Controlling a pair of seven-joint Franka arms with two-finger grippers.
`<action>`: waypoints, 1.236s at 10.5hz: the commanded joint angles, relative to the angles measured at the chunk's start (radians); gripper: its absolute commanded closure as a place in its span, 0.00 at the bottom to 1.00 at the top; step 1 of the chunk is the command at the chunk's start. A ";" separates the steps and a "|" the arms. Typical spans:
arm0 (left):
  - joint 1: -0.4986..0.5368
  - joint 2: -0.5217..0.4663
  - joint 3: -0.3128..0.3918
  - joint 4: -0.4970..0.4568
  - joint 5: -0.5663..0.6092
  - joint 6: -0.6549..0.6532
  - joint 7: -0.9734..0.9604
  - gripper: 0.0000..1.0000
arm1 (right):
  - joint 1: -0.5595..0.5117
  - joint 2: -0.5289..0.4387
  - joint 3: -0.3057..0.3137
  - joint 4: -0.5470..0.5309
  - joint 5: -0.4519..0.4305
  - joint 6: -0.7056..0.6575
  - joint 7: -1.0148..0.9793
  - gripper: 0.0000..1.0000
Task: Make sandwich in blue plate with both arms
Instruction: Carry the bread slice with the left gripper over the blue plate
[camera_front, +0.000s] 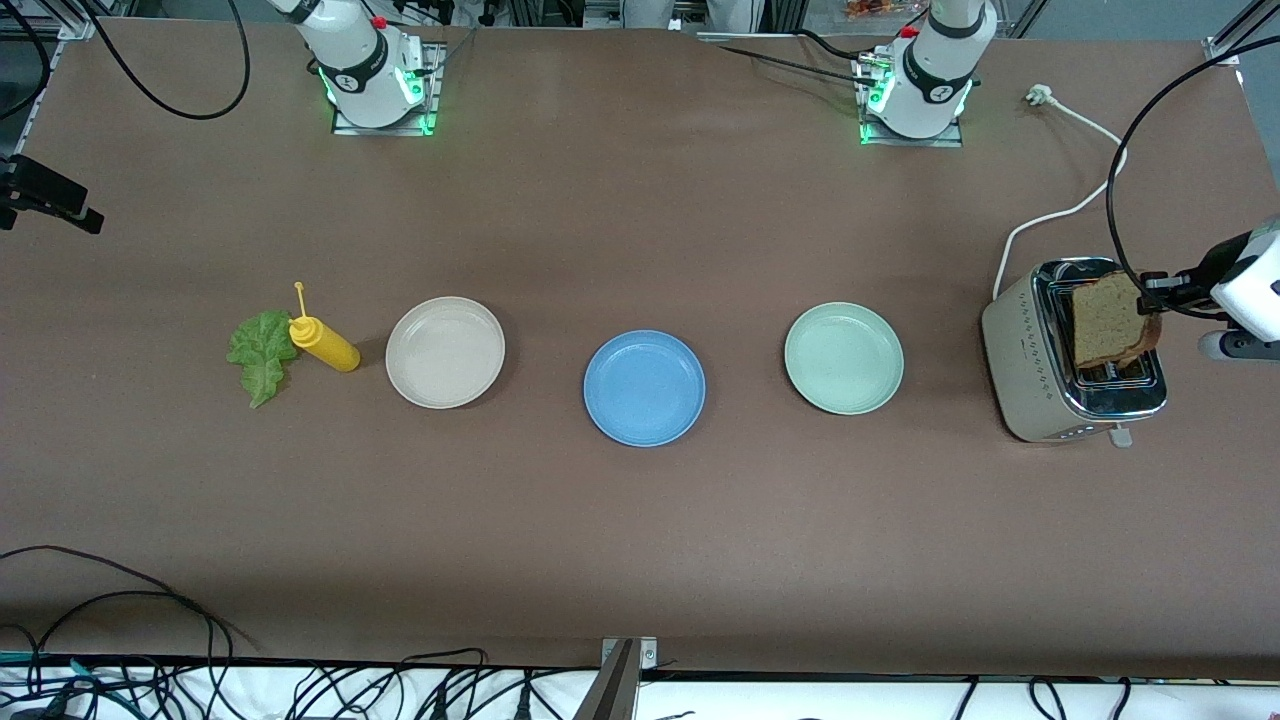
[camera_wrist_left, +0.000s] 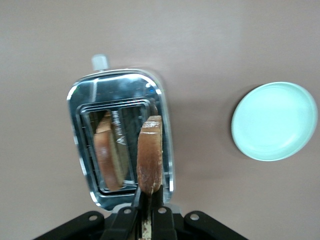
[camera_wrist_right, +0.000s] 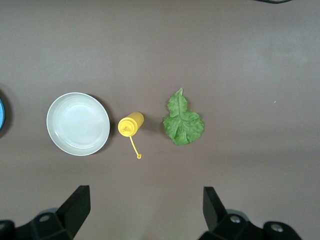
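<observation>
Front view, from the right arm's end of the table across to the left arm's end.

Lettuce leaf (camera_front: 261, 354) flat on the table, touching or just beside the yellow squeeze bottle (camera_front: 324, 343), cap tether sticking up.

Cream-white plate (camera_front: 445, 352), blue plate (camera_front: 645, 388) and pale green plate (camera_front: 844, 358) in a row, all bare; blue one in the middle, slightly nearer the front camera.

Toaster (camera_front: 1040, 370) at the left arm's end, white cord running off toward the bases.

Left gripper (camera_front: 1155, 298) over the toaster, fingers clamped on the edge of a bread slice (camera_front: 1108, 320) held upright above the slots. Left wrist view: a second slice (camera_wrist_left: 106, 155) in the other slot, probably seated, partly hidden by reflections.

Right gripper (camera_wrist_right: 145, 207) high over the lettuce and bottle, fingers wide apart, nothing between them.
</observation>
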 joint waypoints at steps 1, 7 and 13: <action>-0.024 0.007 -0.023 0.024 -0.119 -0.022 0.000 1.00 | 0.001 0.004 0.001 0.021 -0.003 -0.017 0.004 0.00; -0.209 0.166 -0.077 0.024 -0.474 0.175 -0.224 1.00 | 0.000 0.004 0.000 0.021 -0.003 -0.017 0.000 0.00; -0.417 0.338 -0.102 0.094 -0.674 0.436 -0.367 1.00 | 0.000 0.004 0.001 0.021 -0.001 -0.017 0.004 0.00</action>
